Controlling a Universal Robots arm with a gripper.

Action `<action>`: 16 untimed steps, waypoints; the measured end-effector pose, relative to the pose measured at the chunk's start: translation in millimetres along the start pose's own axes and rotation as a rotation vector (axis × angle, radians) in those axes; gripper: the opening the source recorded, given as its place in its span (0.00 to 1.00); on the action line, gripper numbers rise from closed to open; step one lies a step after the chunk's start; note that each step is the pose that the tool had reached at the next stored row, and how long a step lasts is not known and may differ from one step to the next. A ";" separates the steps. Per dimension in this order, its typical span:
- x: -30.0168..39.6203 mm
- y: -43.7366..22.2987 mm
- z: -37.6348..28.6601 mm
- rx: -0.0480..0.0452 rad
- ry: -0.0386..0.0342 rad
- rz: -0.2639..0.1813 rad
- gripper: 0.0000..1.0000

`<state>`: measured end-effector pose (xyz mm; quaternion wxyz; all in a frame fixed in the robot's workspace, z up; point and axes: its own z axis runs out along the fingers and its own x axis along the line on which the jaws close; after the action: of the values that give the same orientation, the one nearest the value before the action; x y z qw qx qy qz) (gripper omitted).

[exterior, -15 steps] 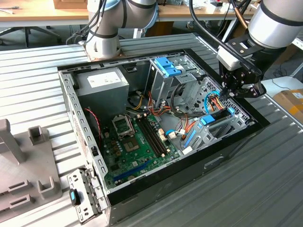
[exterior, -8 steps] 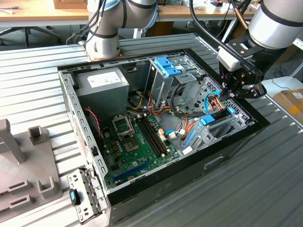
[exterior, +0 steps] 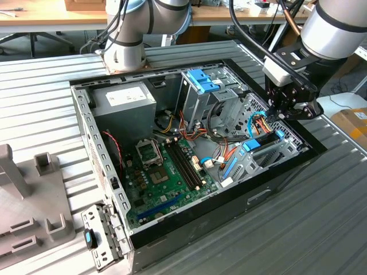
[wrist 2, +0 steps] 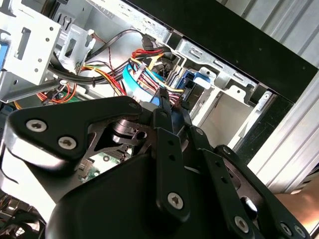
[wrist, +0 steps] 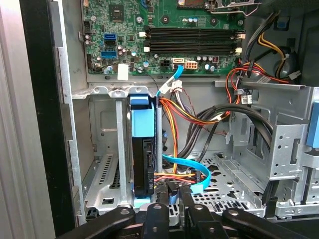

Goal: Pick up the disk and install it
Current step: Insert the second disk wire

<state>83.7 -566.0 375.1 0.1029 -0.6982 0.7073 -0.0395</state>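
Arm comes in from the exterior view's upper right, wrist bent down over the far right corner of the open PC case [exterior: 172,226]. Gripper [exterior: 282,114] sits just above the drive bay at that corner, fingers pointing down into it.

Jaws: narrow, fingers nearly together; in the first wrist view the gripper [wrist: 172,196] has its tips at the end of the disk [wrist: 144,164]. Can't tell whether they actually pinch it or just touch.

Disk stands on edge in the metal bay [wrist: 107,149], blue carrier rail showing at its top, dark body below. In the exterior view the disk [exterior: 265,140] lies along the case's right side, just below the gripper.

Clutter around it: blue ribbon cable [wrist: 192,167] loops right beside the fingertips, red/orange/yellow wire bundle [wrist: 174,112] runs past the disk's side. Motherboard [exterior: 163,169] further left; tall drive cage with blue latch [exterior: 202,80] at the far side. Power supply [exterior: 123,103] in the far left corner.
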 end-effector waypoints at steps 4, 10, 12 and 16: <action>0.0 0.2 0.0 -0.0001 0.0000 0.000 0.24; 0.0 0.5 -0.1 0.0000 0.0000 0.000 0.37; 0.0 0.6 -0.1 0.0000 0.0000 0.000 0.35; 0.0 0.9 -0.2 0.0000 0.0000 0.000 0.16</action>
<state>82.7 -566.0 375.0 0.1029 -0.6982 0.7073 -0.0395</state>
